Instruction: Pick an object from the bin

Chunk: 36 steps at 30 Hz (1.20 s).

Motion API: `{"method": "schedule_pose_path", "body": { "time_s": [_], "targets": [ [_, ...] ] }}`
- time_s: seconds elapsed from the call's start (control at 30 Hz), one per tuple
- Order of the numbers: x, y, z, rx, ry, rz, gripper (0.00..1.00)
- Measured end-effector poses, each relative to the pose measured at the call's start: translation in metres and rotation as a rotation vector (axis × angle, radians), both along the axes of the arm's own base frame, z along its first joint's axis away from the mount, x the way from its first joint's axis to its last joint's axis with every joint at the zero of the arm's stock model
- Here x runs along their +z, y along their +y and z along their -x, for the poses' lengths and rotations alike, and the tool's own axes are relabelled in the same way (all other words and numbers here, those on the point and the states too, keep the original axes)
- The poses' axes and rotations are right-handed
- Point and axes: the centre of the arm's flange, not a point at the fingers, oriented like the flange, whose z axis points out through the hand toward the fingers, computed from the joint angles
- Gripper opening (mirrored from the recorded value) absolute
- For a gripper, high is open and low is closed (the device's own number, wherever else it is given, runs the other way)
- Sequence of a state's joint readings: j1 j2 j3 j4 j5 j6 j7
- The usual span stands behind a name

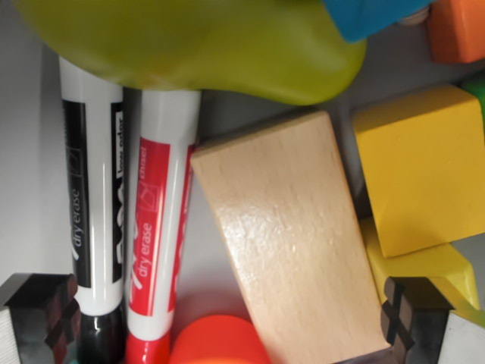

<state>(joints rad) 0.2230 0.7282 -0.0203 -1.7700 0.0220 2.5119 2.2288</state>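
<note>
Looking straight down into the bin (23, 152), pretty crowded in here. Jaws sitting wide open, gripper (231, 322) gripping nothing, one fingertip (45, 307) poking in at lower left and the other at lower right. Lying right between them: plain wooden block (292, 243), tilted, left edge almost touching the red dry-erase marker (155, 227), black marker (95, 197) just beside that. Crowding the right side: yellow blocks (424, 171). Overhanging the far edge: big green shape (204, 42). Barely any open room.
</note>
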Motion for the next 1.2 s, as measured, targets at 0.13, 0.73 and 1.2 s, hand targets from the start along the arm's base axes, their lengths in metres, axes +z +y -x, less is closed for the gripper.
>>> {"method": "schedule_pose_path", "body": {
  "time_s": [0.13,0.73,1.2],
  "targets": [
    [0.0,0.0,0.0,0.0,0.0,0.0,1.0],
    [0.0,0.0,0.0,0.0,0.0,0.0,0.0],
    [0.0013,0.0002,-0.001,0.0,-0.003,-0.001,0.0]
  ]
}}
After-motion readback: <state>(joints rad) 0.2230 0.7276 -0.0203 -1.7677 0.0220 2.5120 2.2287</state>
